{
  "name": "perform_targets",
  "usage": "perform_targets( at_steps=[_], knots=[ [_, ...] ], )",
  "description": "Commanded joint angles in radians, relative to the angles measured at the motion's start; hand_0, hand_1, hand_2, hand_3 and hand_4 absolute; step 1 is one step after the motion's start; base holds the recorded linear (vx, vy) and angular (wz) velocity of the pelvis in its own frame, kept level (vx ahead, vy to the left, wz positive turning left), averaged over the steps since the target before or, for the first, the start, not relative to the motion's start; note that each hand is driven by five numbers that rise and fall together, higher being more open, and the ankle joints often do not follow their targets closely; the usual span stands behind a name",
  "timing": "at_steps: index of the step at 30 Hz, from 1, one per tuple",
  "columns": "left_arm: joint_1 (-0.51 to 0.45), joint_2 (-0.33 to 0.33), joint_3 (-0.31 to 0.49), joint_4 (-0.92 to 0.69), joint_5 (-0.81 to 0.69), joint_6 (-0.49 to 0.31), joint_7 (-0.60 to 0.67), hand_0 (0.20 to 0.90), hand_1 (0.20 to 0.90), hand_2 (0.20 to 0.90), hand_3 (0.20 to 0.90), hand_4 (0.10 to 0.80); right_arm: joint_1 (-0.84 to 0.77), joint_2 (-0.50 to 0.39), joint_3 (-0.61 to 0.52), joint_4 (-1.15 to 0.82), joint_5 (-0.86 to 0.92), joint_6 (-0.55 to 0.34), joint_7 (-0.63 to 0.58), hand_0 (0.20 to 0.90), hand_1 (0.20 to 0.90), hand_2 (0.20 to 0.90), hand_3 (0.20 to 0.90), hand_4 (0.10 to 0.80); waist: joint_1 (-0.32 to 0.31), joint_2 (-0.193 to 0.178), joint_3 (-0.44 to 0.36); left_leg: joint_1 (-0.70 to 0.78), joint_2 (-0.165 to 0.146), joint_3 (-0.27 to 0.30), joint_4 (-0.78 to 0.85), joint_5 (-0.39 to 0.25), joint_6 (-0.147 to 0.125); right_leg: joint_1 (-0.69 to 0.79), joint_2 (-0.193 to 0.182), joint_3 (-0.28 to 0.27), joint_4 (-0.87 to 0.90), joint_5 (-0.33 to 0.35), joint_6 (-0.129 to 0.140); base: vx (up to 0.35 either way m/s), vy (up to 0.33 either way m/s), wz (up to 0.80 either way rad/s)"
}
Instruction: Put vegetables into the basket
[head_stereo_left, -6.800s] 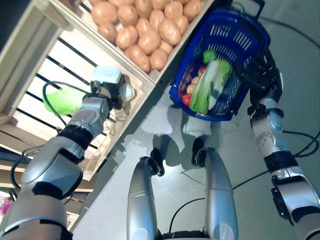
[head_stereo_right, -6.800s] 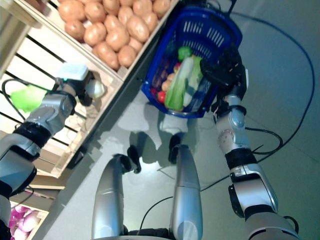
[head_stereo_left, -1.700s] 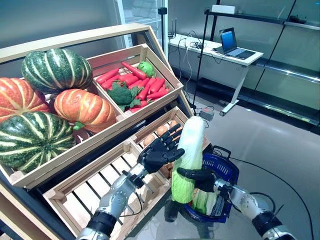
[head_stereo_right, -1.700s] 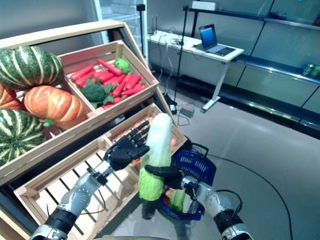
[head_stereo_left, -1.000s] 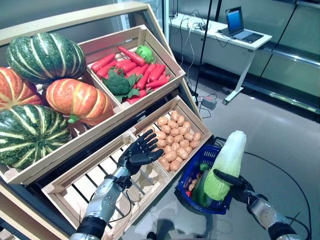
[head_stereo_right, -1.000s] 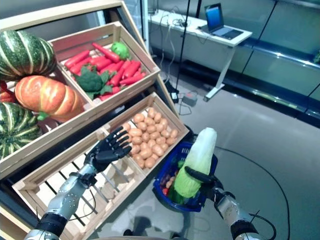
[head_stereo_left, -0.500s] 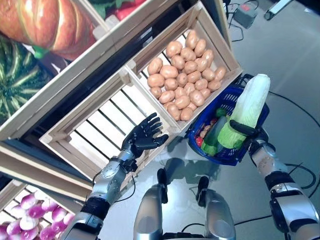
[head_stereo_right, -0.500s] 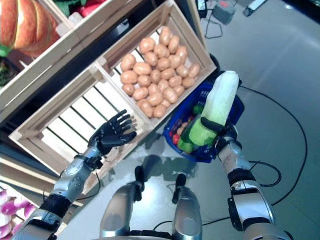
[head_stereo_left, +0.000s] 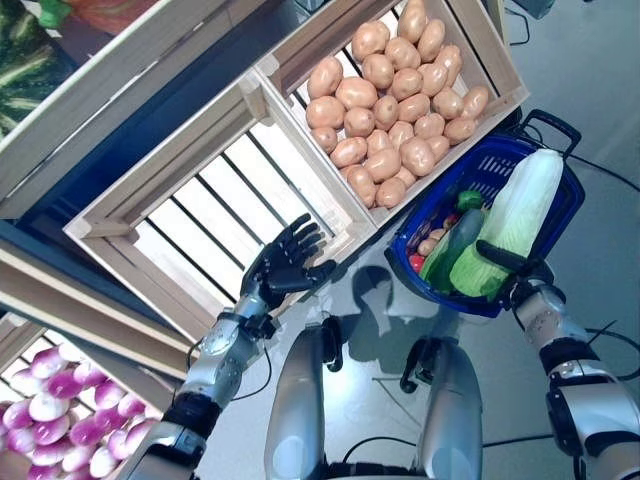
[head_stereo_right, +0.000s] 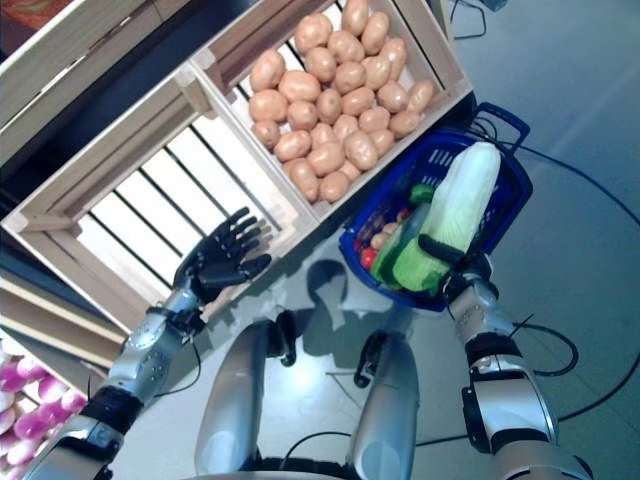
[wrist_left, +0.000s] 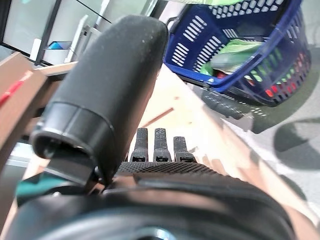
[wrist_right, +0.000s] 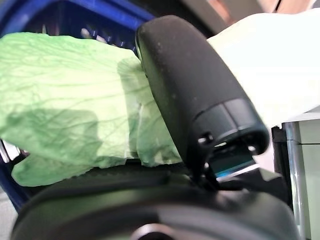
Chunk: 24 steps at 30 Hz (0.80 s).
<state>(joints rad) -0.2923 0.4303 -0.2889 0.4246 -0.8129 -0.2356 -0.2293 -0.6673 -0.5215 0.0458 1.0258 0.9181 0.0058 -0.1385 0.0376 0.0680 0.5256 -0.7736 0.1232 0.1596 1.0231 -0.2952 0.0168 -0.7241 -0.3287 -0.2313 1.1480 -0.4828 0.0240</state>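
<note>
My right hand (head_stereo_left: 508, 266) is shut on a long pale green cabbage (head_stereo_left: 515, 222), with the thumb (wrist_right: 195, 95) across its leafy part (wrist_right: 75, 115). The cabbage lies tilted over the blue plastic basket (head_stereo_left: 572, 205), which stands on the floor. Its leafy end is low at the near rim and its white end points away. In the basket lie a dark green long vegetable (head_stereo_left: 446, 246), small red round ones (head_stereo_left: 417, 262) and a green one (head_stereo_left: 470, 200). My left hand (head_stereo_left: 285, 268) is open, fingers spread, at the front edge of an empty slatted crate (head_stereo_left: 215, 215).
The wooden stand's lower crates (head_stereo_left: 300, 70) run along the left, and one crate's corner (head_stereo_left: 515, 100) is close to the basket's far side. The basket's black handle (head_stereo_left: 548, 124) sticks up at its far end. Grey floor (head_stereo_left: 600, 80) lies to the right.
The camera has tilted down. My right hand has carried the cabbage from in front of the stand over to the basket and lowered it. My left hand has opened by the crate.
</note>
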Motion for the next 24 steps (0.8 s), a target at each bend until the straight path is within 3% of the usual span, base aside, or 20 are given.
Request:
perform_targets(
  at_steps=[1, 2, 3, 14, 24],
  knots=[
    [-0.048, 0.000, 0.001, -0.127, -0.053, -0.118, -0.023, 0.900, 0.900, 0.900, 0.900, 0.800, -0.098, -0.078, -0.044, -0.034, 0.044, -0.085, -0.026, 0.300, 0.300, 0.300, 0.300, 0.400, 0.006, 0.009, -0.006, 0.103, -0.016, 0.036, 0.084, -0.188, 0.046, 0.055, 0.021, -0.034, -0.019, 0.050, -0.072, -0.066, -0.002, 0.08],
    [-0.052, 0.001, -0.001, -0.133, -0.056, -0.117, -0.022, 0.900, 0.900, 0.900, 0.900, 0.800, -0.109, -0.080, -0.042, -0.035, 0.040, -0.088, -0.030, 0.446, 0.446, 0.446, 0.446, 0.497, 0.005, 0.010, -0.006, 0.069, -0.014, 0.034, 0.123, -0.197, 0.051, 0.020, 0.015, -0.030, 0.017, 0.040, -0.079, -0.028, -0.004, 0.08],
    [-0.054, 0.000, -0.004, -0.134, -0.054, -0.117, -0.019, 0.900, 0.900, 0.900, 0.900, 0.800, -0.117, -0.082, -0.039, -0.039, 0.038, -0.087, -0.040, 0.900, 0.900, 0.900, 0.900, 0.800, 0.005, 0.011, -0.006, 0.061, -0.012, 0.033, 0.132, -0.201, 0.051, 0.009, 0.014, -0.028, 0.027, 0.037, -0.078, -0.062, -0.006, 0.06],
    [-0.055, 0.015, -0.011, -0.145, -0.068, -0.119, -0.025, 0.900, 0.900, 0.900, 0.900, 0.800, -0.119, -0.079, -0.043, -0.081, 0.047, -0.118, -0.032, 0.900, 0.900, 0.900, 0.900, 0.800, 0.006, 0.009, -0.006, 0.064, -0.004, 0.028, 0.129, -0.194, 0.041, 0.008, 0.019, -0.026, 0.018, 0.052, -0.065, 0.000, 0.000, 0.00],
    [-0.045, 0.025, -0.004, -0.129, -0.080, -0.103, -0.066, 0.900, 0.900, 0.900, 0.900, 0.800, -0.087, -0.067, -0.049, -0.094, 0.043, -0.112, -0.008, 0.900, 0.900, 0.900, 0.900, 0.800, 0.013, -0.012, -0.006, 0.171, -0.004, 0.022, 0.038, -0.165, 0.036, 0.114, 0.025, -0.035, -0.055, 0.079, -0.053, 0.019, 0.006, 0.01]
  ],
)
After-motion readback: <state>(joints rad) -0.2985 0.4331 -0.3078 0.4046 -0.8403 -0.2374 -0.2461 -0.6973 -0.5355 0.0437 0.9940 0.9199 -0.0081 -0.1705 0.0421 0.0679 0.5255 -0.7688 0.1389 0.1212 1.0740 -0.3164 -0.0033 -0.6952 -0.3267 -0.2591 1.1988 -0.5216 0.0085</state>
